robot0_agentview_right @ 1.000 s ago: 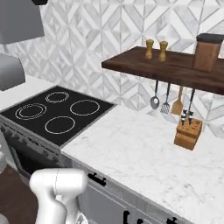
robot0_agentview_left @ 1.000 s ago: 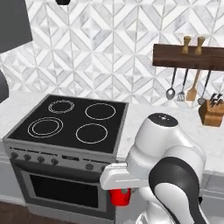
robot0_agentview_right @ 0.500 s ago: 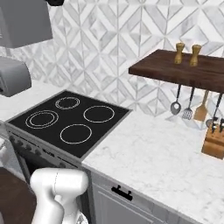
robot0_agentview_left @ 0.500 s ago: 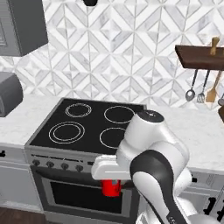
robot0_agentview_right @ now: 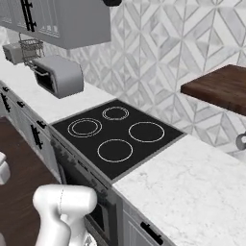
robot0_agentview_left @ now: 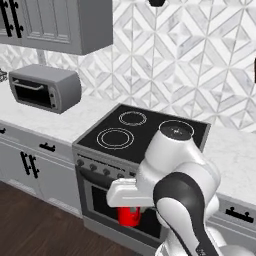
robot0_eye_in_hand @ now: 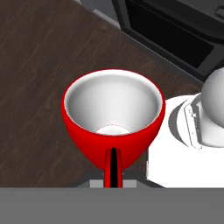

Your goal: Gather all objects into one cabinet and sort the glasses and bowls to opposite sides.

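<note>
Red cup (robot0_eye_in_hand: 113, 127) is up in the air, upright w/ mouth up, white inside and empty, carried low in front of the oven door (robot0_agentview_left: 107, 200) over the dark wood floor (robot0_eye_in_hand: 39, 65). Tool (robot0_eye_in_hand: 113, 168) is clamped shut on its handle. Prob. held low and close to the robot for transit, to keep it steady on the way to a cabinet. Stove (robot0_agentview_right: 115, 139) on the surface's front edge, toaster oven (robot0_agentview_left: 45, 87) further left under the grey wall cabinet (robot0_agentview_left: 60, 22).

Glossy white arm (robot0_agentview_left: 170, 165), dark joints
</note>
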Controlling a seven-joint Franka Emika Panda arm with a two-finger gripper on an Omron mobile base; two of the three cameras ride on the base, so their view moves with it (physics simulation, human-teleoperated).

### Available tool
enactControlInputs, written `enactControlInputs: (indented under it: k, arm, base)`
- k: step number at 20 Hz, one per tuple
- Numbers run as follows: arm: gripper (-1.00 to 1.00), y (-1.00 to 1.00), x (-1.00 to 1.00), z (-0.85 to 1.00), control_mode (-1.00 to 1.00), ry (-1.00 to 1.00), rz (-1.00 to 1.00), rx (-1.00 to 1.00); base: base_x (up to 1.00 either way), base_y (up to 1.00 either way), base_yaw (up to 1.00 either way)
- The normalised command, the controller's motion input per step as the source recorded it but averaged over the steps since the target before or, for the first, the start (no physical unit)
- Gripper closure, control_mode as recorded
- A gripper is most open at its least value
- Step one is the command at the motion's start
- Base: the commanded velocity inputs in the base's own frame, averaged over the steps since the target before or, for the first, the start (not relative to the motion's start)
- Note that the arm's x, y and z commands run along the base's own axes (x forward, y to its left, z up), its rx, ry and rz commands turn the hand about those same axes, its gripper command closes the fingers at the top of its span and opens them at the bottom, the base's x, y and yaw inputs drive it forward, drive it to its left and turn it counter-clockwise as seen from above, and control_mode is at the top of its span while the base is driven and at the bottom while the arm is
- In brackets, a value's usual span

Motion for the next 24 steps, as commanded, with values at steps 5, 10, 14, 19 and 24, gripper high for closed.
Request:
enactControlInputs:
  k: [5, 10, 14, 19, 24]
  arm:
    - [1.0, 0.0, 0.0, 0.0, 1.0, 0.0, 0.0, 0.0]
    - [1.0, 0.0, 0.0, 0.0, 1.0, 0.0, 0.0, 0.0]
    - [1.0, 0.0, 0.0, 0.0, 1.0, 0.0, 0.0, 0.0]
    - [1.0, 0.0, 0.0, 0.0, 1.0, 0.0, 0.0, 0.0]
    - [1.0, 0.0, 0.0, 0.0, 1.0, 0.0, 0.0, 0.0]
  base:
    - [-0.25, 0.0, 0.29]
    - [-0.54, 0.0, 0.87]
    - [0.15, 0.0, 0.88]
    - [0.42, -0.02, 0.68]
    - [0.15, 0.06, 0.15]
